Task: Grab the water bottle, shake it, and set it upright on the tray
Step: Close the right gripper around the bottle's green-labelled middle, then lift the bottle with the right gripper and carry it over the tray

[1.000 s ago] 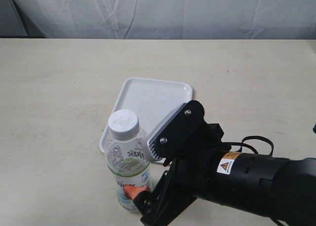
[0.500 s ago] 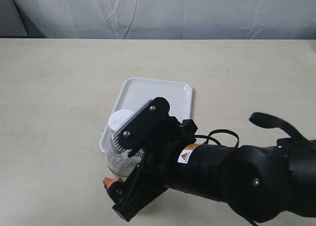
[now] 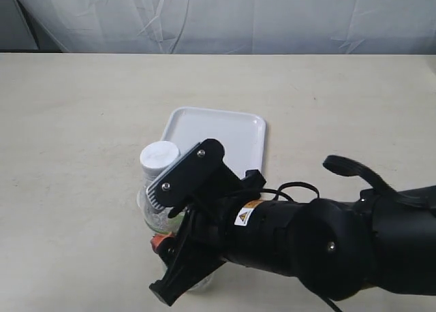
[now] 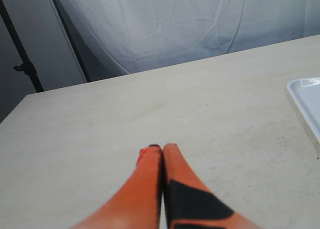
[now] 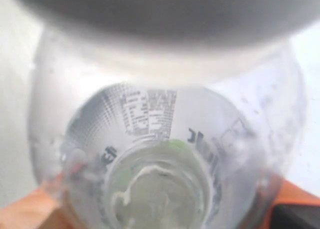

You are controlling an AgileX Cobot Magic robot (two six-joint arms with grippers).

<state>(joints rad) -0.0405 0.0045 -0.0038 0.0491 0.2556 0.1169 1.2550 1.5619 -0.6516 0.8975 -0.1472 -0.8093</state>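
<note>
— What lies around you?
— The tabletop (image 3: 82,121) runs under both my claws, and the tray (image 3: 225,131) sits just beyond my right claw (image 5: 162,206).
— And the water bottle?
— The water bottle (image 5: 160,154) is clamped between that claw's orange fingers, gripped around the middle of its body and tilted, with the cap (image 3: 159,159) pointing away from the claw. My left claw (image 4: 162,149) is clenched on nothing, with the tray's rim off to one side.
— How will it handle?
— I'd judge the clear walls thin, smooth and easily dented, and the water inside will shift when shaken. The label band looks the firmest hold.
— Any writing?
— The label has a block of fine print and dark letters by a green patch. It is too blurred to read.
</note>
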